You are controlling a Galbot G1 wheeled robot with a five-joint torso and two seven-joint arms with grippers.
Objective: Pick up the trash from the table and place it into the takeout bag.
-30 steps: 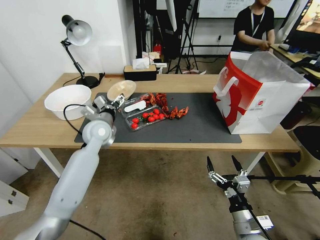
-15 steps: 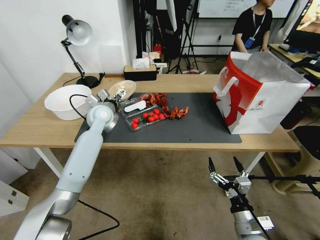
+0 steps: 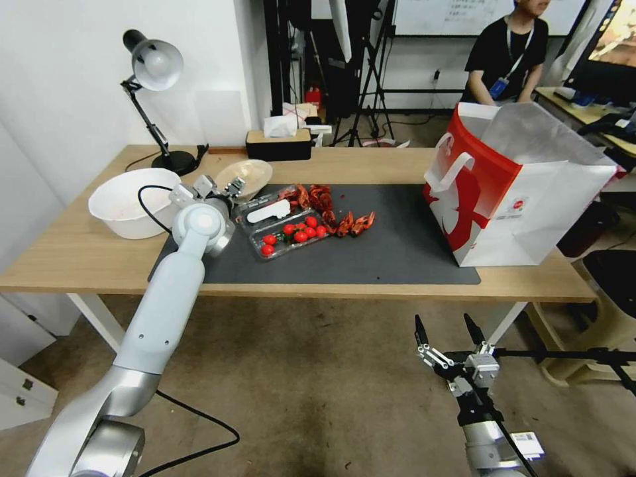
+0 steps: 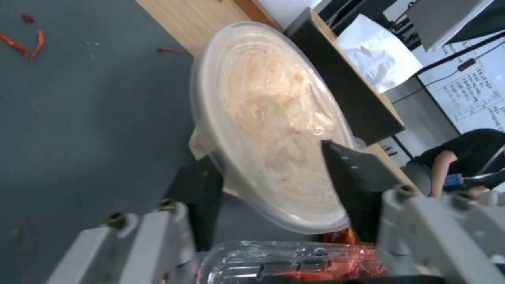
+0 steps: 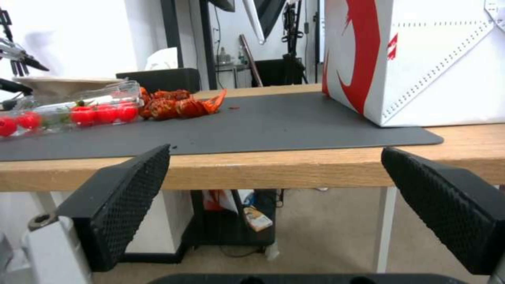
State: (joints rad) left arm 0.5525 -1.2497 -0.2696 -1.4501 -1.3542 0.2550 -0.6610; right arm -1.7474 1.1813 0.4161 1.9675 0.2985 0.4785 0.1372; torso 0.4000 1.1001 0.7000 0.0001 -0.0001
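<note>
Beige shallow bowl (image 4: 274, 130) sits tilted between the left gripper's (image 3: 228, 187) black fingers (image 4: 353, 185), its rim not yet clamped above the mat's (image 3: 397, 245) far-left corner. Right gripper (image 3: 447, 329) hangs spread wide below the table (image 3: 79, 258), takeout bag (image 3: 530, 205) well beyond it.

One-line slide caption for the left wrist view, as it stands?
Left gripper with its jaws closing on the rim of the tilted shallow beige bowl, above the dark grey mat.

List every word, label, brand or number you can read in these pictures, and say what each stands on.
None can be read.
Takeout bag: small red logo with print, too small to read.
Whiteboard: handwriting, too blurred to read.
Sticker on the right arm: too small to read.
</note>
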